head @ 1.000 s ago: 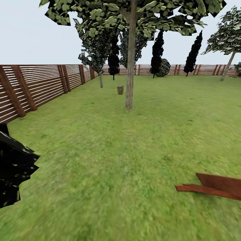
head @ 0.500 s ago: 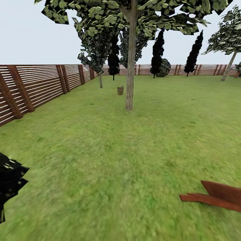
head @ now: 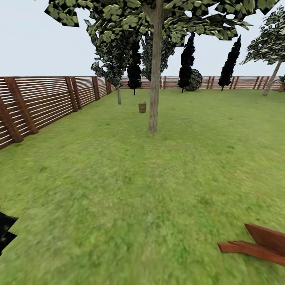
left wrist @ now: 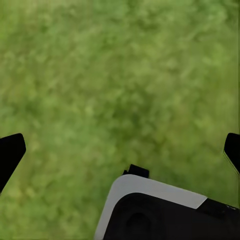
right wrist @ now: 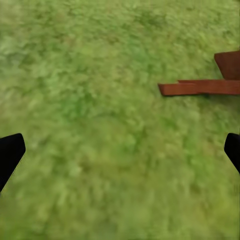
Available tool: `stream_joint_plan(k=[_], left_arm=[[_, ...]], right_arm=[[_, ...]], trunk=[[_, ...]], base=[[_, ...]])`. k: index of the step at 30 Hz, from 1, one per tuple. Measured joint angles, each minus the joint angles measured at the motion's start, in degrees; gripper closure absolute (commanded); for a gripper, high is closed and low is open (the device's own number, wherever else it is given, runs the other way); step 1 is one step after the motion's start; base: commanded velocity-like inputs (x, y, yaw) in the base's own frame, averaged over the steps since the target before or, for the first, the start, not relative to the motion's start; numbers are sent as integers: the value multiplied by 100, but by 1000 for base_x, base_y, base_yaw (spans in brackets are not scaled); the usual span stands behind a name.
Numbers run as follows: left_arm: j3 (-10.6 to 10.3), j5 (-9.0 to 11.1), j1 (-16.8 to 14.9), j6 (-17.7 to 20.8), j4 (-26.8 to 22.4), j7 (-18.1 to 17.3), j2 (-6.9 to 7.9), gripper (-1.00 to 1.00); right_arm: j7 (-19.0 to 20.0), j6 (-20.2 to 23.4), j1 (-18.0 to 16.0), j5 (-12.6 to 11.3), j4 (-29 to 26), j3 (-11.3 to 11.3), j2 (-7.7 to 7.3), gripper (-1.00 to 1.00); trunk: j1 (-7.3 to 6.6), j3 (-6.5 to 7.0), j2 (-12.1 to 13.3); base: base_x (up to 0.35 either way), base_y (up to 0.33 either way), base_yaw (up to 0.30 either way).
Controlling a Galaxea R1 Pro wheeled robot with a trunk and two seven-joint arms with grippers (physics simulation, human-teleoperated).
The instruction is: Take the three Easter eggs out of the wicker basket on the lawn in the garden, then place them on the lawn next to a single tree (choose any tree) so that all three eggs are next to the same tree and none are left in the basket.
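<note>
A brown slatted wooden fence [head: 43,101] runs along the left of the lawn [head: 130,190], a wide stretch of mottled green grass. Far off near the middle, the small woven wicker basket [head: 142,107] stands on the grass just beside a slim, pale grey-brown tree [head: 154,87]. At lower right lie flat reddish-brown boards [head: 259,245]. Left end effector [left wrist: 120,150] and right end effector [right wrist: 120,150] hang released over grass, dark fingertips spread wide.

Brown slatted fence [head: 47,101] along the edge, reddish wooden boards [head: 259,245] nearby, dark cypresses [head: 186,63] beyond.
</note>
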Motion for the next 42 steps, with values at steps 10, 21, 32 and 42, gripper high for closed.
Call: stream_joint_plan(k=[10,21,32,42], left_arm=[[0,-9,0,-43,0,9,-8,-100],[0,-9,0,-32,0,9,-9,-100],[0,0,0,-1,0,9,-8,-100],[-16,0,0,-8,0,9,-14,-100]], right_arm=[[-9,4,0,-4,3,0,0,-100],[-1,4,0,4,3,0,0,-100],[-8,0,-1,-4,4,0,0,-100],[-9,0,0,-4,-4,-2,0,-100]], trunk=[[0,0,0],[0,0,0],[0,0,0],[0,0,0]], base=[[321,0,0],[321,0,0],[321,0,88],[321,0,40]])
